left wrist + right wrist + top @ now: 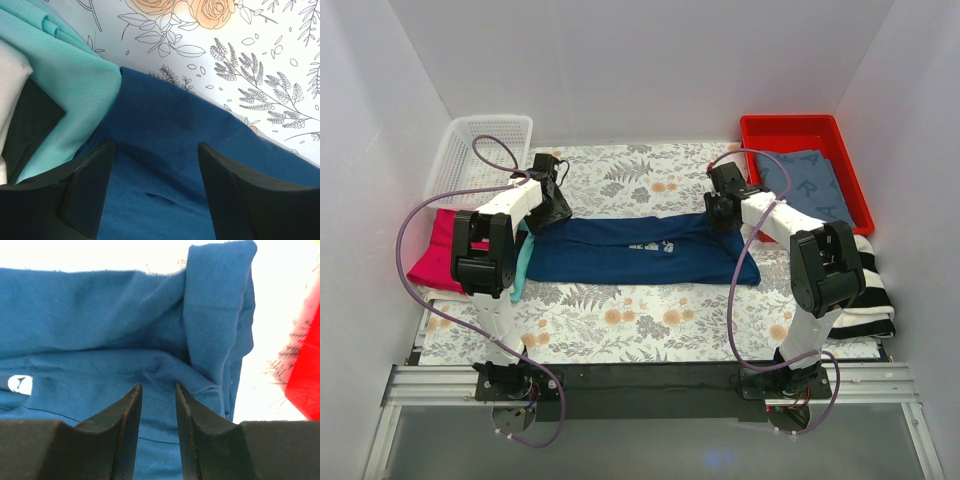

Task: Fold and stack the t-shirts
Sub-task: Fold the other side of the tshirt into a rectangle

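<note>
1. Top external: navy tee (645,250) spans surface (620,330) centre, 9 to 3 o'clock.
2. Left gripper (155,147) part open, empty; right gripper (157,386) narrowly parted, nothing pinched.
3. Risk: left gripper catching adjacent teal tee (65,90).

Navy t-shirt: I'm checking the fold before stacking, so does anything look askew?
Yes. On the navy t-shirt, the right end is bunched, with a flap doubled back unevenly, and the left end crowds against the teal t-shirt.
</note>
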`<state>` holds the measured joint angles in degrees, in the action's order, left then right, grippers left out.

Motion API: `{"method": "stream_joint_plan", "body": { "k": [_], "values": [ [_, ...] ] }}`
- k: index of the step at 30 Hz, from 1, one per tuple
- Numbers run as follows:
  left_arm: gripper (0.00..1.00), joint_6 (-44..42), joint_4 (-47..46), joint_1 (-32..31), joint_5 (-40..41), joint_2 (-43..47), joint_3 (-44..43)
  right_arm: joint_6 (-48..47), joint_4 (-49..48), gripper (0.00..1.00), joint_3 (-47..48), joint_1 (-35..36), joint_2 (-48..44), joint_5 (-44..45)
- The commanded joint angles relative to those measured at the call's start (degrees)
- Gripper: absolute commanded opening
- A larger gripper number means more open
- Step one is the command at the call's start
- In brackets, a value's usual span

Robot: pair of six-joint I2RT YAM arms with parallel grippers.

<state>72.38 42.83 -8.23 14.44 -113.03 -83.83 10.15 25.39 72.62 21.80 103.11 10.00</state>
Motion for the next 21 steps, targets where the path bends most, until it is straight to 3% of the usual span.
{"method": "stream_joint_plan", "body": {
  "k": [1, 21],
  "values": [
    [0.66, -0.7, 0.0, 0.0, 1.7, 2.9, -0.5, -1.1, -3.1, 0.39, -1.5, -0.4, 0.1, -1.0],
    [0.67, -1.5, 0.7, 0.0, 2.4, 1.8, -1.9, -0.8, -5.8, 0.33, 0.3, -1.1, 4.4, -4.7]
  ]
}}
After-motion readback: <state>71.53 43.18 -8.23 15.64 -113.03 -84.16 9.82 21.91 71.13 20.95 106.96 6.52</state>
